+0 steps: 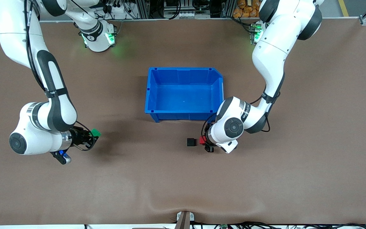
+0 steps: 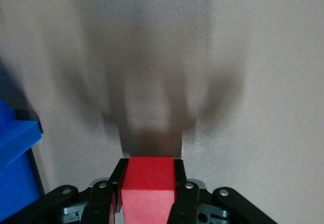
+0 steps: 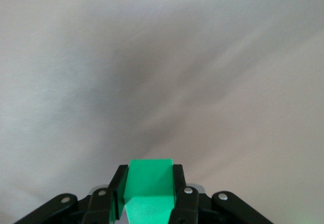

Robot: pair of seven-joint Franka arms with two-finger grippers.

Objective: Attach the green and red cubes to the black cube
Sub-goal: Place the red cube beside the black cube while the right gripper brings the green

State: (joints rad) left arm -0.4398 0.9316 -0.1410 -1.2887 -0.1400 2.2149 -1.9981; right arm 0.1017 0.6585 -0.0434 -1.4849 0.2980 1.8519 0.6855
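The black cube point(image 1: 191, 142) sits on the brown table, nearer to the front camera than the blue bin. My left gripper point(image 1: 204, 142) is shut on the red cube point(image 1: 202, 140) point(image 2: 148, 183), which it holds just beside the black cube on the side toward the left arm's end; I cannot tell if they touch. My right gripper point(image 1: 93, 136) is shut on the green cube point(image 1: 96, 132) point(image 3: 150, 186) and holds it low over the table toward the right arm's end, well apart from the black cube. The black cube does not show in either wrist view.
An open blue bin point(image 1: 152, 92) stands mid-table with nothing in it, just farther from the front camera than the black cube; its corner point(image 2: 15, 153) shows in the left wrist view. The tabletop point(image 1: 265, 178) surrounds the cubes.
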